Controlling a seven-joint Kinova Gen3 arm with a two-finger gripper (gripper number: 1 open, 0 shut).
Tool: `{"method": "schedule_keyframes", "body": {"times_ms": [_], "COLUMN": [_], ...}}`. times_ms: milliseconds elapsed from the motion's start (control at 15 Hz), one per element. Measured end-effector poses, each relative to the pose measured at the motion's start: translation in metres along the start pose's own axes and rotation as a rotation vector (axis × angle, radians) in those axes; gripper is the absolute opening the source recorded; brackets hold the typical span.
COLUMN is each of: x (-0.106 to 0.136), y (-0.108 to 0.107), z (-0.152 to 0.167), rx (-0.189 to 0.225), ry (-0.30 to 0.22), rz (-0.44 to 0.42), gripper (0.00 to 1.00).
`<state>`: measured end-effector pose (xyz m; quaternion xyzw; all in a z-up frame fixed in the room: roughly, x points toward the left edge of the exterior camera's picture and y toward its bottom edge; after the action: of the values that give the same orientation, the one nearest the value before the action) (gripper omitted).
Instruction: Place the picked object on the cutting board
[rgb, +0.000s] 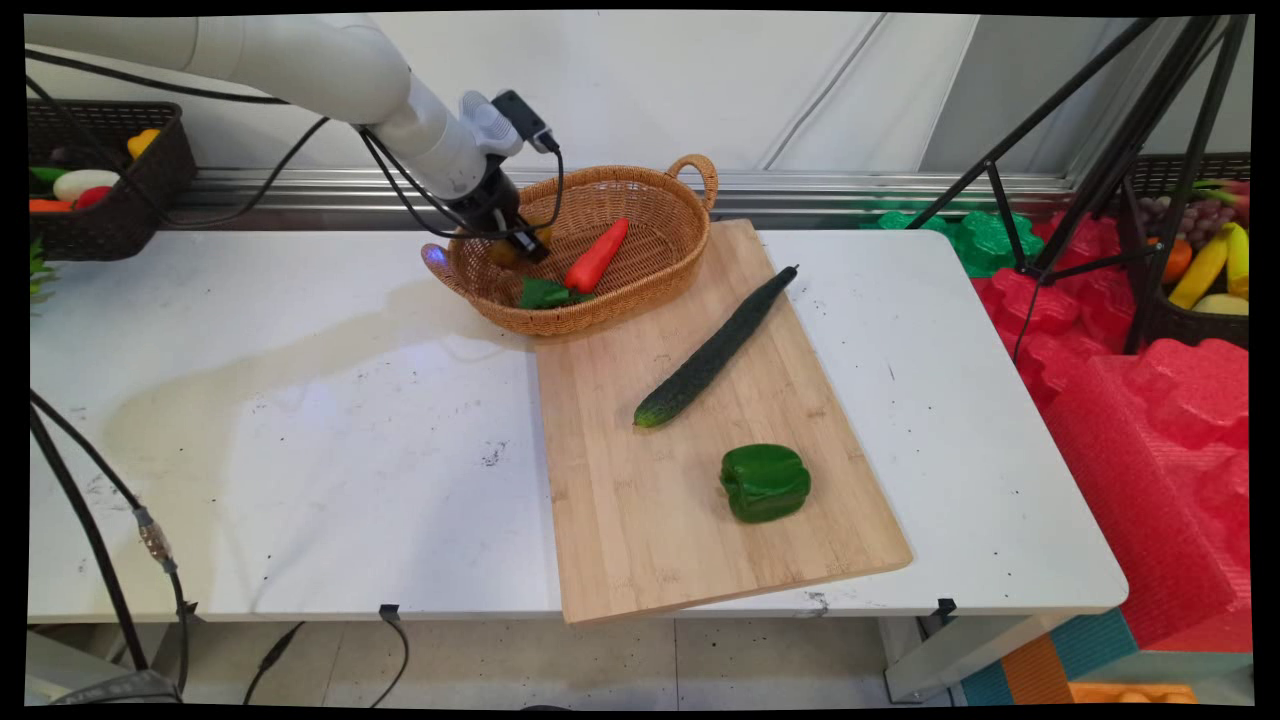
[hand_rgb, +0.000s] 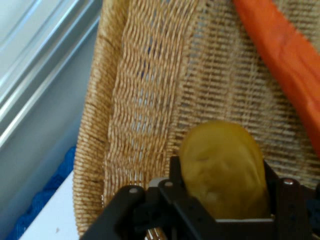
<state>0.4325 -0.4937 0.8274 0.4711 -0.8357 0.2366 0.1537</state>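
The gripper (hand_rgb: 222, 200), inside the basket's (rgb: 640, 290) left end, is clamped on what looks like a potato (hand_rgb: 222, 170), with the carrot (rgb: 597, 256) just right of it, so it should be kept clear of carrot and rim.

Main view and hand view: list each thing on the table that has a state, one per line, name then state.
gripper: shut on the potato, inside the basket
potato: held between the fingers, over the basket floor
carrot: lying in the basket, leaves toward the near rim
basket: upright, partly on the cutting board
cucumber: lying diagonally on the board
green pepper: resting on the board
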Motion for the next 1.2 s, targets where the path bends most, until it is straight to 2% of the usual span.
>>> {"method": "schedule_keyframes", "body": {"times_ms": [267, 467, 867, 1067, 1200], "x": [0.008, 0.016, 0.014, 0.000, -0.008], "y": [0.011, 0.026, 0.066, 0.094, 0.108], "z": [-0.029, -0.066, -0.135, -0.167, -0.178], "rx": [0.011, 0.001, -0.092, -0.165, -0.199], "ry": [0.048, 0.097, 0.158, 0.163, 0.158], "rz": [-0.008, 0.007, 0.115, 0.204, 0.246], "gripper": [0.00, 0.00, 0.00, 0.00, 0.00]}}
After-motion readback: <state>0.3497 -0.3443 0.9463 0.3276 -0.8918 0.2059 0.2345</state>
